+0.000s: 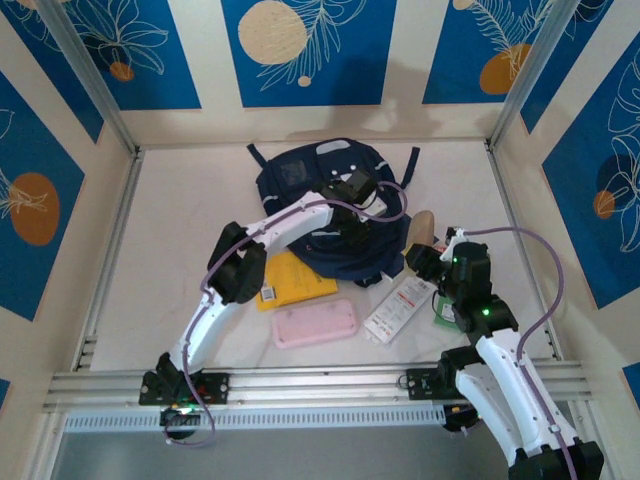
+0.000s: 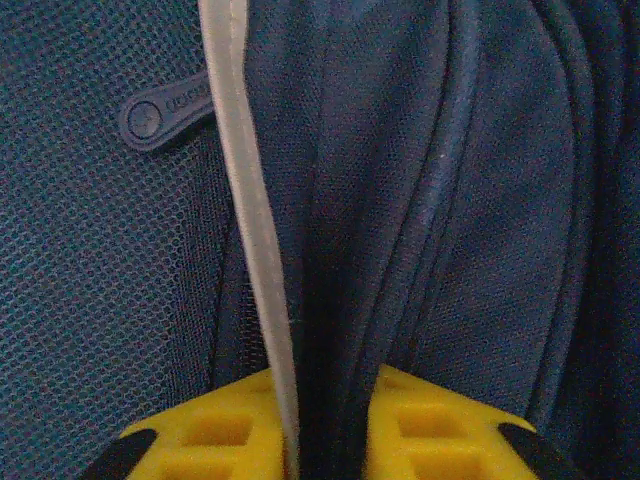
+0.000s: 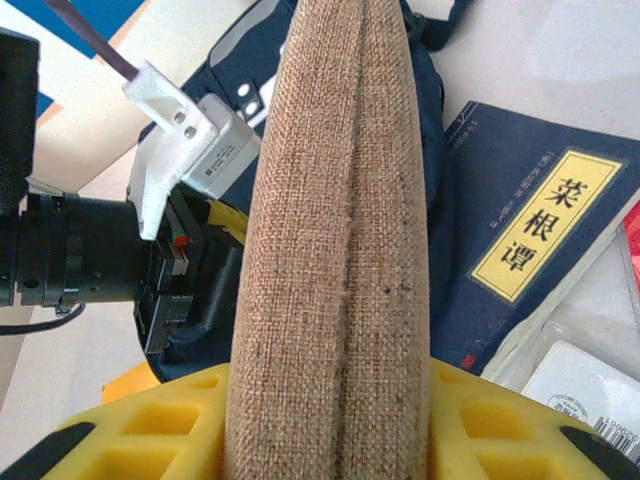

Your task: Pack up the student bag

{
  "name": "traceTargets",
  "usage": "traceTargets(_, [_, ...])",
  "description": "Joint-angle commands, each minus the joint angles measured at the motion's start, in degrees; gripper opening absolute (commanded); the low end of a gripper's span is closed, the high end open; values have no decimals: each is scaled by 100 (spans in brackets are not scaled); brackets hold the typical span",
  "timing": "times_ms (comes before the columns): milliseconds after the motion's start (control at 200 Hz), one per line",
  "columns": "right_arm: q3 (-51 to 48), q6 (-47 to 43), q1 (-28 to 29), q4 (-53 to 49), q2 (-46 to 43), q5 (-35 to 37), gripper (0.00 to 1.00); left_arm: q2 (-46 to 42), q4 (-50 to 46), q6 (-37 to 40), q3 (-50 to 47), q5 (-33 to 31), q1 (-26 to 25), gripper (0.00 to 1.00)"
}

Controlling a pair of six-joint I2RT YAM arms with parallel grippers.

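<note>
The student bag (image 1: 300,175), navy with grey-white stripes, lies flat at the back middle of the table. My left gripper (image 1: 352,232) rests on its near part. In the left wrist view the left gripper (image 2: 325,440) is shut on a fold of the bag's navy fabric (image 2: 400,200), a grey-white stripe (image 2: 250,200) running between the yellow fingers (image 2: 210,430). My right gripper (image 1: 428,258) hovers at the bag's right edge, shut on a tan burlap pouch (image 1: 420,230). The pouch (image 3: 335,250) stands up between the right gripper (image 3: 330,430) jaws.
A yellow flat item (image 1: 293,280), a pink case (image 1: 316,324) and a white packet (image 1: 400,308) lie in front of the bag. A navy book with a yellow label (image 3: 530,250) lies right of the pouch. The left arm's wrist camera (image 3: 190,140) is close by on its left.
</note>
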Motion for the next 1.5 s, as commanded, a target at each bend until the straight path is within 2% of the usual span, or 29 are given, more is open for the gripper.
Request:
traceTargets(0, [-22, 92, -22, 304, 14, -172, 34, -310, 227, -189, 148, -394, 204, 7])
traceTargets(40, [-22, 102, -18, 313, 15, -185, 34, -443, 268, -281, 148, -405, 272, 0])
traceTargets(330, [-25, 101, 60, 396, 11, -229, 34, -1582, 647, -934, 59, -492, 892, 0])
traceTargets(430, [30, 84, 109, 383, 1, -203, 34, -2004, 720, -787, 27, -995, 948, 0])
traceTargets(550, [6, 127, 203, 429, -20, -126, 34, -2637, 1001, -636, -451, -1688, 945, 0])
traceTargets(650, [-90, 196, 291, 561, -2, -106, 34, -3173, 1322, -450, -961, -2069, 946, 0])
traceTargets(805, [-158, 205, 443, 643, 59, -12, 34, -3639, 1249, -173, -1215, -2574, 945, 0])
traceTargets(975, [-105, 186, 510, 648, 64, 70, 34, -3926, 1237, -148, -1621, -2310, 946, 0])
traceTargets(1095, [124, 25, 527, 535, 50, 67, 35, -4140, 1482, -94, -2042, -1774, 946, 0])
traceTargets(1195, [390, -127, 549, 463, 83, -153, 35, -4283, 1603, 70, -2214, -1764, 957, 0])
traceTargets(1370, [894, -268, 573, 585, 505, -1221, 36, -4619, 1697, 269, -2481, -1391, 1016, 0])
traceTargets(1495, [1281, 119, 632, 885, 1290, -2501, 36, -4732, 1628, 118, -2520, -992, 1077, 0])
